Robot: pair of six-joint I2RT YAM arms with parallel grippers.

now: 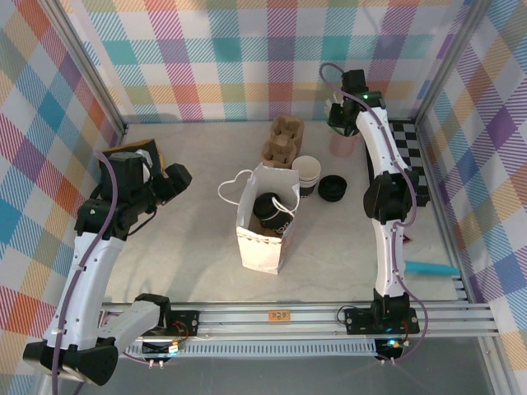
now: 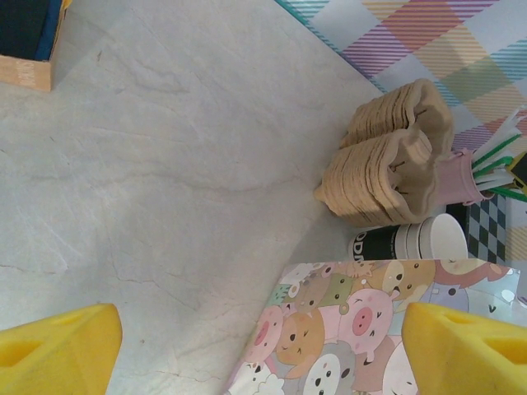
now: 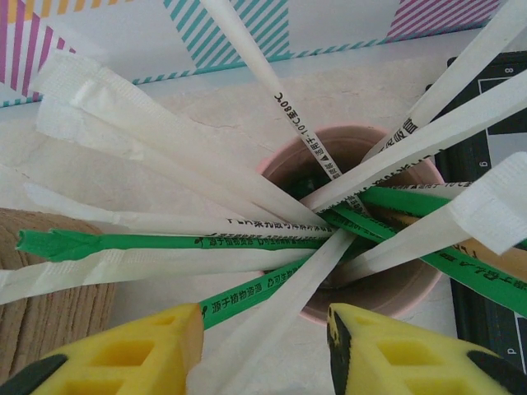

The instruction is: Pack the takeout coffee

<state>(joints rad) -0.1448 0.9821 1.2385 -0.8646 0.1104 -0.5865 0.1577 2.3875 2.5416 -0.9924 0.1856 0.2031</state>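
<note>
The takeout coffee (image 1: 269, 211), a dark cup under a round black lid, stands inside the open white paper bag (image 1: 262, 239) at the table's middle. My left gripper (image 1: 176, 183) hangs open to the left of the bag. In the left wrist view its yellow fingers (image 2: 58, 350) stand wide apart over the bag's cartoon-animal side (image 2: 346, 329). My right gripper (image 1: 339, 115) is at the back right, over a pink cup (image 3: 395, 284) full of wrapped straws. Its jaws are part open, with a white wrapped straw (image 3: 272, 329) lying between them against the left finger (image 3: 140, 354).
A stack of brown pulp cup carriers (image 1: 282, 140) stands behind the bag, with a stack of lidless cups (image 1: 306, 174) and a loose black lid (image 1: 333, 188) to its right. A wooden box (image 1: 136, 152) sits at far left, and a checkered mat (image 1: 412, 156) along the right wall.
</note>
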